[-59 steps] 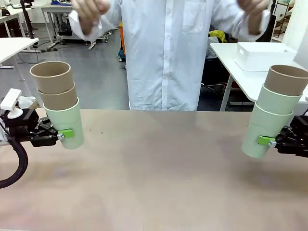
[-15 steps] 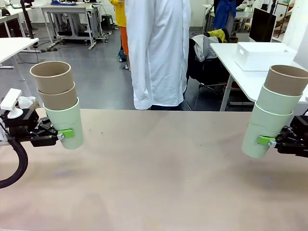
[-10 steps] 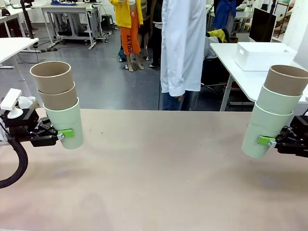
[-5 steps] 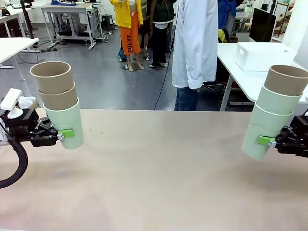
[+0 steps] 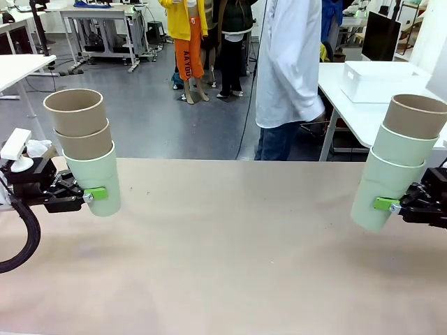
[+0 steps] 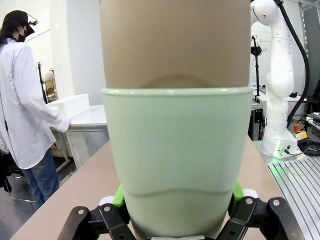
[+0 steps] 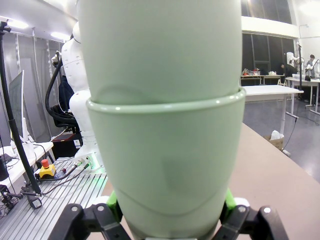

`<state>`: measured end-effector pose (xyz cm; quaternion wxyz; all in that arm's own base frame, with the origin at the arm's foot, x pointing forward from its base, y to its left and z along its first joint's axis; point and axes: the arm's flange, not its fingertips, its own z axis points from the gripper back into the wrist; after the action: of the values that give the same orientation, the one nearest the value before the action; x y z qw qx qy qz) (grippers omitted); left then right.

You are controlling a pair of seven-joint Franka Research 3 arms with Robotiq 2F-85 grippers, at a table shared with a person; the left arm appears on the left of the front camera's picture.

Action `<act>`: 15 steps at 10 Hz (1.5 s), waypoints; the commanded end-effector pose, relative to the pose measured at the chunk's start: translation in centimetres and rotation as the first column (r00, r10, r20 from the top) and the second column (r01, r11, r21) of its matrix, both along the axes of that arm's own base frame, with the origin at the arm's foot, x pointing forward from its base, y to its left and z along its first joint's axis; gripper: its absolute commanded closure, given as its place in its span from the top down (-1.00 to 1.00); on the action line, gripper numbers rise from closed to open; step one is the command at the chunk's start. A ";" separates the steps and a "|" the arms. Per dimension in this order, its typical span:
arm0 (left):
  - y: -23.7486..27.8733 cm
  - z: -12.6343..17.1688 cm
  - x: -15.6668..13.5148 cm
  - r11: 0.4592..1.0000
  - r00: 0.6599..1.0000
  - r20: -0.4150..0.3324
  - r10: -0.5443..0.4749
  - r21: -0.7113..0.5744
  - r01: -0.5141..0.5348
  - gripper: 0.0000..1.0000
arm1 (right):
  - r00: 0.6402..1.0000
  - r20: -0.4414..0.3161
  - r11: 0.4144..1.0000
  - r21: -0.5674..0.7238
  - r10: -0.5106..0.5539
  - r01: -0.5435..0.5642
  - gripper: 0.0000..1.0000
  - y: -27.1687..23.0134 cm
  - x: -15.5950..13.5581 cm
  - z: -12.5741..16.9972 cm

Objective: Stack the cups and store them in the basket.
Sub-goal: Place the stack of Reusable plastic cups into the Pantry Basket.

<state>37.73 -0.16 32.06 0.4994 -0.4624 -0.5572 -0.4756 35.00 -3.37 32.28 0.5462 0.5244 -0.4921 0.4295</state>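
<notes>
The left gripper (image 5: 98,194) is clamped on the mint bottom cup of a three-cup stack (image 5: 87,150) topped by two taupe cups, at the left edge of the table (image 5: 230,244). The right gripper (image 5: 383,204) grips a leaning stack (image 5: 394,160) of two mint cups and one taupe. The basket (image 5: 383,80) sits on a side table (image 5: 349,105) beside a person (image 5: 290,70).

Left stack: two plain brownish-taupe cups (image 5: 75,112) above a pale mint green cup (image 5: 98,174). Right stack: one taupe cup (image 5: 415,115) above two mint cups (image 5: 404,148). White basket (image 5: 380,80). Beige, unpatterned table (image 5: 230,237). Bright green pads (image 5: 98,193) on black fingers (image 6: 111,220). White coat (image 5: 290,70) on the person.
</notes>
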 end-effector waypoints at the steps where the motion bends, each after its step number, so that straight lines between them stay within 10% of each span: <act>1: -0.2 0.2 -0.2 1.000 1.000 0.017 -0.005 -0.003 0.005 0.70 | 1.000 0.012 1.000 0.007 -0.008 0.008 0.69 0.2 0.2 0.4; 15: -0.2 0.2 -0.2 1.000 1.000 0.017 -0.005 -0.003 0.005 0.70 | 1.000 0.012 1.000 0.007 -0.008 0.008 0.69 0.2 0.2 0.4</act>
<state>37.73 -0.16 32.06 0.4994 -0.4624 -0.5572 -0.4756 35.00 -3.37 32.28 0.5462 0.5244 -0.4921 0.4295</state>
